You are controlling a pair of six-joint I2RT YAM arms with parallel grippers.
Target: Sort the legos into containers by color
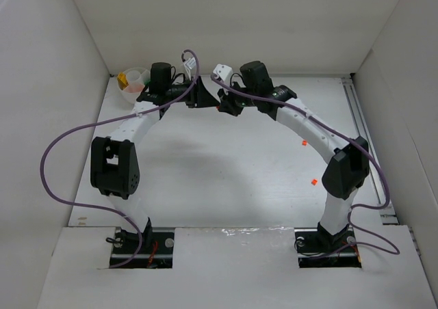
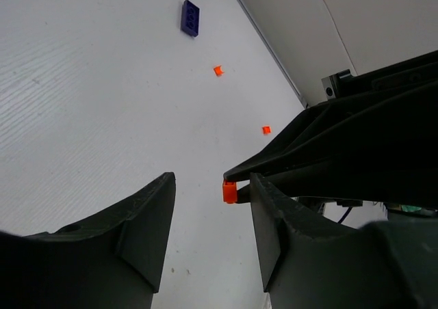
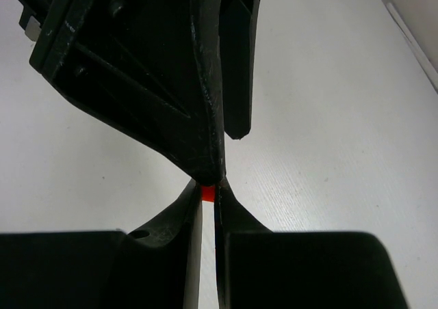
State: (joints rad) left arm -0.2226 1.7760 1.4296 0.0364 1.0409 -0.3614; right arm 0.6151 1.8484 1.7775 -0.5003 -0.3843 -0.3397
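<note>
Right of the white bowl, the left gripper stands with fingers apart. Further right, a tiny red-orange lego, likely light, rigid and slippery, sits pinched at the very tips of the right gripper, just beside one left finger; its flat sides suit gripping.

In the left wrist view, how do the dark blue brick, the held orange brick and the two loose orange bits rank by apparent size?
1. dark blue brick
2. held orange brick, though nearer the camera, so unsure
3. upper loose orange bit and lower loose orange bit: alike, unranked
</note>
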